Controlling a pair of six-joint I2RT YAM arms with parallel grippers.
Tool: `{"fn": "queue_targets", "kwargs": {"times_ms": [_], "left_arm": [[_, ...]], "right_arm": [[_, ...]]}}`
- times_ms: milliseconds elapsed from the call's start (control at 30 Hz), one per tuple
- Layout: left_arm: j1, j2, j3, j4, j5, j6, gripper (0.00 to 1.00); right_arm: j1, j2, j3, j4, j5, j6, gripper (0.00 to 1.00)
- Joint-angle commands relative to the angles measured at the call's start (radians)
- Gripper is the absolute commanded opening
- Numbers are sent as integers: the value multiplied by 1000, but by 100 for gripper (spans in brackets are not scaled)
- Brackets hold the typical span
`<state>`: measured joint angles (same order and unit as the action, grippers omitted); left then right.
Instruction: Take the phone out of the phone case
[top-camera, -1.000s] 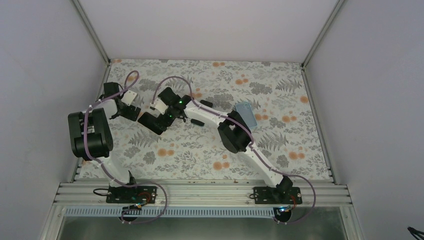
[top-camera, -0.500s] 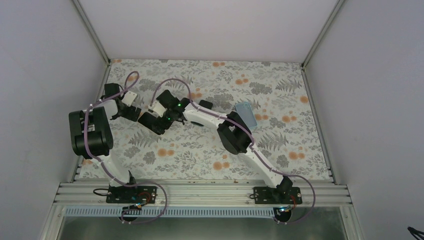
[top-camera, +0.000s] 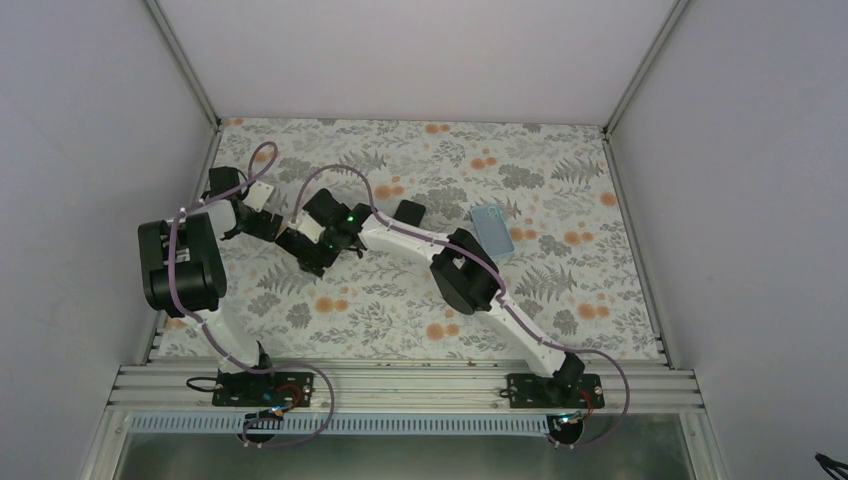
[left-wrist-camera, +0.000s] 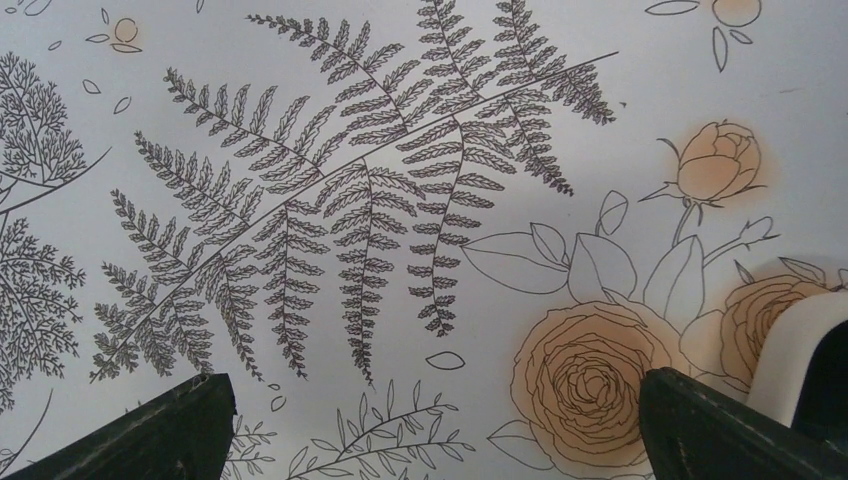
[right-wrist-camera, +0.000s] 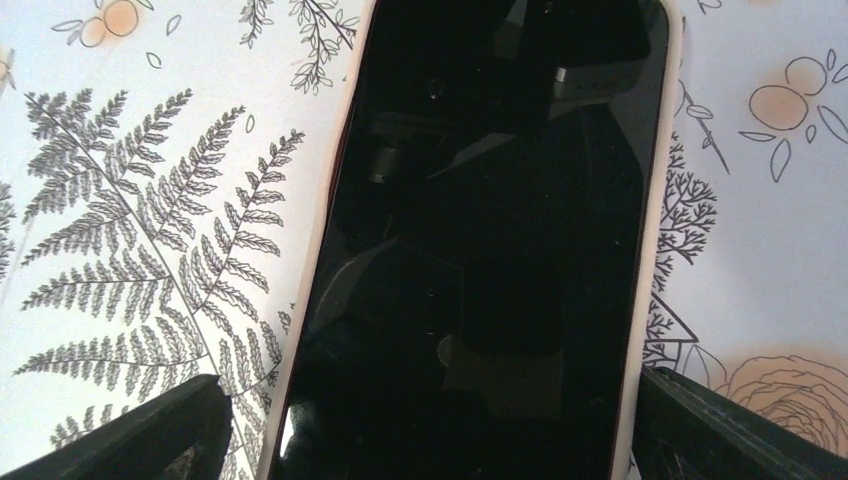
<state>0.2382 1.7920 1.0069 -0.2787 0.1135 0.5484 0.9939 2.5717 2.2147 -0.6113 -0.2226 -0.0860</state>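
Black glass: the phone (right-wrist-camera: 480, 250) lies screen up on the floral table (top-camera: 560, 170), with a pale rim around it.
Right tool (right-wrist-camera: 430, 440): spread wide, one finger on each side of the phone, gripping nothing.
Left tool (left-wrist-camera: 440, 440): spread wide over bare print, empty.
Phone case (top-camera: 492, 228): the pale rim around the phone, between the right tool's fingers.

Floral-print tabletop (top-camera: 560, 170); plain grey walls (top-camera: 400, 50); aluminium frame rails (top-camera: 400, 385).

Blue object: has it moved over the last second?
No. The blue object stays beside the same orange flowers; the right arm merely uncovered it.
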Motion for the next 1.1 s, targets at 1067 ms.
{"fn": "queue_targets", "kwargs": {"times_ms": [1067], "left_arm": [[19, 97, 139, -413, 679, 11, 100]], "right_arm": [[-5, -289, -343, 163, 363, -159, 70]]}}
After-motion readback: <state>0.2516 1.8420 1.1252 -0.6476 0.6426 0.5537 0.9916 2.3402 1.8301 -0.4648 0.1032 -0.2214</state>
